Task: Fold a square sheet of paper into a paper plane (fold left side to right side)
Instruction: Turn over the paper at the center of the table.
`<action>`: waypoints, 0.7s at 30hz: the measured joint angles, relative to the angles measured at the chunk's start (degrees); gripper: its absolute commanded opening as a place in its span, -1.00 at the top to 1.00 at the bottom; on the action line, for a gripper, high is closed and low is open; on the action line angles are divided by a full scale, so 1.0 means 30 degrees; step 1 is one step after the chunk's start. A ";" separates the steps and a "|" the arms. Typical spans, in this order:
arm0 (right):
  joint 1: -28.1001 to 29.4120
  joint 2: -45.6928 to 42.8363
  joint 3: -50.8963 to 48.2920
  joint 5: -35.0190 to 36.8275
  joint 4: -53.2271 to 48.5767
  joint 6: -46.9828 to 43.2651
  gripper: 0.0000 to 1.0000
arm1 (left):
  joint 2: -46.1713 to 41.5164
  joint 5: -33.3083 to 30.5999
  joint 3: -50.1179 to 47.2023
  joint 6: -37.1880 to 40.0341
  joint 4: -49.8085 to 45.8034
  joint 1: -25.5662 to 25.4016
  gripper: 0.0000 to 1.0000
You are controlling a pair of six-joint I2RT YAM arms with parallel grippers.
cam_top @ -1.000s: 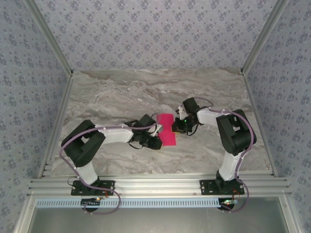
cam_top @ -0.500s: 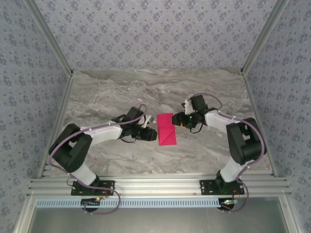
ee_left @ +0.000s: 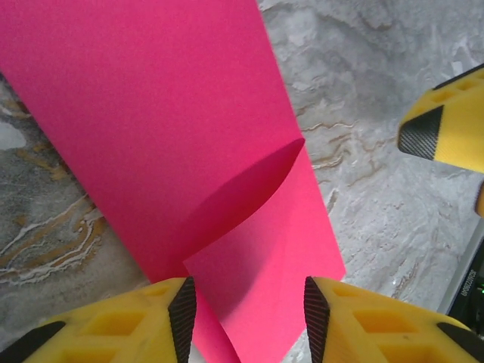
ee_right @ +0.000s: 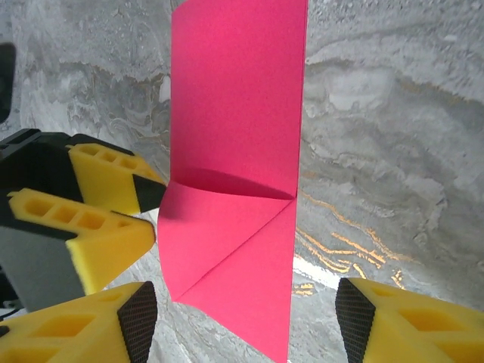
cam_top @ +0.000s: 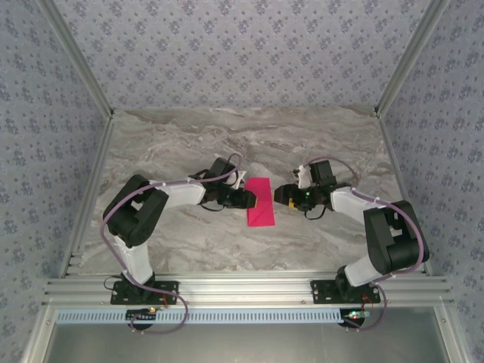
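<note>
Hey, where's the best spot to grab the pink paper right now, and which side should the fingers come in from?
Likely the raised free corner of the triangular flap, coming from the left gripper side. The sheet of paper otherwise lies flat on the table, but this flap curls up with shadow under it, its corner facing the left fingers.

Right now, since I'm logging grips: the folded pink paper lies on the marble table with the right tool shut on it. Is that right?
No: the right tool is open, jaws wide apart, not gripping the folded pink paper, which does lie on the marble table. The right wrist view shows it.
</note>
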 measured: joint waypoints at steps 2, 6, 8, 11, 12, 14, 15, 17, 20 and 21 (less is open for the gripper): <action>0.0000 0.0007 -0.0095 -0.0189 0.0044 0.0007 -0.36 | 0.0029 -0.0066 0.0000 0.0000 -0.0095 0.0000 0.13; 0.0095 0.0007 -0.0102 -0.0393 0.0240 0.0015 -0.37 | 0.0029 -0.0233 0.0109 0.0080 -0.0262 0.0000 0.10; 0.0189 0.0080 -0.0087 -0.0459 0.0357 0.0015 -0.37 | 0.0029 -0.0291 0.0153 0.0146 -0.0255 0.0000 0.09; 0.0357 0.0335 -0.0015 -0.0532 0.0364 0.0015 -0.38 | 0.0029 -0.0342 0.0219 0.0197 -0.0386 0.0000 -0.01; 0.0415 0.0459 0.0029 -0.0532 0.0364 0.0015 -0.38 | 0.0029 -0.0393 0.0219 0.0255 -0.0393 0.0000 -0.03; 0.0539 0.0678 0.0087 -0.0532 0.0379 0.0022 -0.38 | 0.0029 -0.0627 0.0240 0.0357 -0.0568 0.0000 -0.05; 0.0597 0.0758 0.0117 -0.0532 0.0357 0.0066 -0.38 | 0.0029 -0.0685 0.0248 0.0357 -0.0670 0.0000 -0.06; 0.0692 0.0903 0.0211 -0.0532 0.0357 0.0073 -0.39 | 0.0029 -0.0801 0.0248 0.0364 -0.0801 0.0000 -0.05; 0.0765 0.1071 0.0372 -0.0532 0.0372 0.0080 -0.39 | 0.0029 -0.0823 0.0248 0.0350 -0.0823 0.0000 0.01; 0.0809 0.1093 0.0401 -0.0532 0.0372 0.0080 -0.39 | 0.0029 -0.0765 0.0248 0.0350 -0.0816 0.0000 0.03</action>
